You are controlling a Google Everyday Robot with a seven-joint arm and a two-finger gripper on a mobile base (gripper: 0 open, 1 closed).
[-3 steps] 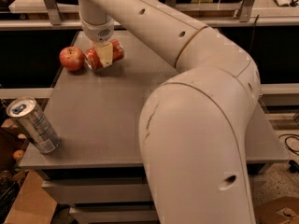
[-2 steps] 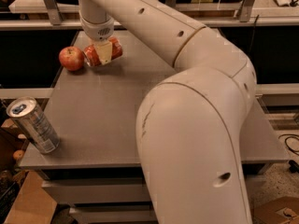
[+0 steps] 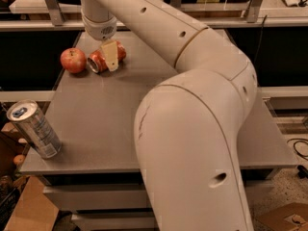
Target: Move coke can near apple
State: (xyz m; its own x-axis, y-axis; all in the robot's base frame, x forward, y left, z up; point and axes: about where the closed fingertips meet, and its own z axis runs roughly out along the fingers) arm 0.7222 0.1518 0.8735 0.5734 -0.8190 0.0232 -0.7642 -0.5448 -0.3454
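Coke can (image 3: 97,61) lies on its side at the far left of the grey table (image 3: 106,114), its silver top turned towards the apple (image 3: 73,60). The two sit just beside each other; I cannot tell whether they touch. My gripper (image 3: 109,57) hangs slightly tilted over the can's middle, and a cream part of it crosses in front of the red body. My pincer is wide open, not clamped on the can. My arm (image 3: 192,105) sweeps back from there to the right and fills the near side of the view. At the table's near left corner a taller silver-and-blue can (image 3: 34,129) stands, well apart from the apple and the coke can.
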